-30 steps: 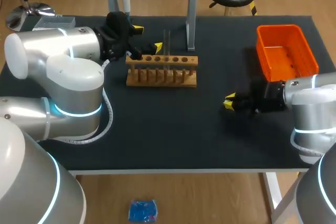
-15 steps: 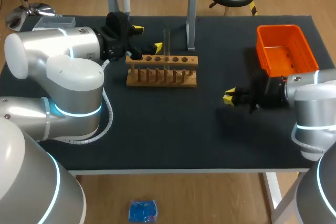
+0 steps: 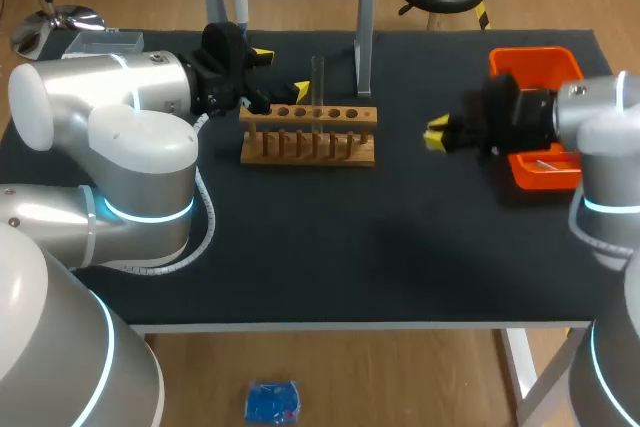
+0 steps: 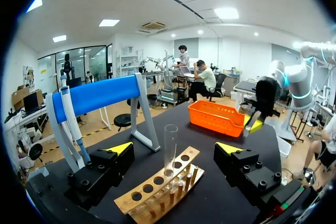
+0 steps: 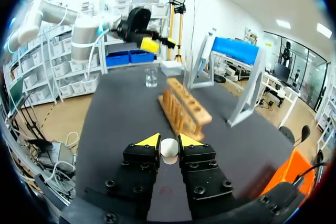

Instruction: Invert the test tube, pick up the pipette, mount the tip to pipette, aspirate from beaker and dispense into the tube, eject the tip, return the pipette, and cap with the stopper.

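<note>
Right hand, pinching the stopper, has swung up toward the rack where the tube stands, with the left hand spread wide by that rack, so capping looks next.

Our left arm and right arm are built of fat, rounded silver-grey shells. Each joint is ringed by a thin glowing band of pale blue, and a white coiled cable loops along the left one. Both arms end in matte black wrist housings, and our left gripper and right gripper have blocky black fingers studded with black socket-head screws, each finger capped by a bright yellow wedge-shaped tip.
</note>
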Controlling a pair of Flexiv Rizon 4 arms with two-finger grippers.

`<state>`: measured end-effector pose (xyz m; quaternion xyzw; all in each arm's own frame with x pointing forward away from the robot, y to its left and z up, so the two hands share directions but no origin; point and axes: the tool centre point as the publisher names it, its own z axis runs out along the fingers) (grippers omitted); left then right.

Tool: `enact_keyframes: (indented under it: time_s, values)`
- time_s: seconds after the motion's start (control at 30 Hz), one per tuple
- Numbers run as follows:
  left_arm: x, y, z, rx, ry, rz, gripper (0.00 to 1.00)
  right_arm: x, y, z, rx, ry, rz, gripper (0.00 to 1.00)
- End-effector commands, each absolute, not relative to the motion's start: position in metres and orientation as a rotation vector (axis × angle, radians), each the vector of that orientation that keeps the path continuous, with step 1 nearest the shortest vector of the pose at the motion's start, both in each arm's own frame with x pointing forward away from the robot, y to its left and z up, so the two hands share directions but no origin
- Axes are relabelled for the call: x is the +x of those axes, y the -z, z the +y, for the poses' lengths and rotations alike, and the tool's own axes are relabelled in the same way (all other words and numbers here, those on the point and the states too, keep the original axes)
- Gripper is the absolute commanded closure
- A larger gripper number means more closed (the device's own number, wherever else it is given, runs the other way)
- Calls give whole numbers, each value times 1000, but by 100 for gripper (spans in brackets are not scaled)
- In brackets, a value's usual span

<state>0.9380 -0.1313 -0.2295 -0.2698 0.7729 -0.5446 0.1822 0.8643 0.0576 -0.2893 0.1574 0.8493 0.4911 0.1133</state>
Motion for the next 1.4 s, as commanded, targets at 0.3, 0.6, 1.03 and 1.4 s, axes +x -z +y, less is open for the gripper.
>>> enact_keyframes:
  time_s: [0.3, 0.6, 1.03, 1.4]
  values:
    - [938, 231, -132, -762, 1541, 2177, 0, 888, 231, 86, 477, -1452, 2529, 100]
    - [938, 231, -132, -762, 1541, 2177, 0, 888, 231, 86, 477, -1452, 2529, 100]
    - [938, 231, -132, -762, 1541, 2177, 0, 888, 231, 86, 477, -1452, 2529, 100]
    - [938, 231, -132, -762, 1541, 2177, 0, 908, 217, 128, 422, -1537, 2510, 100]
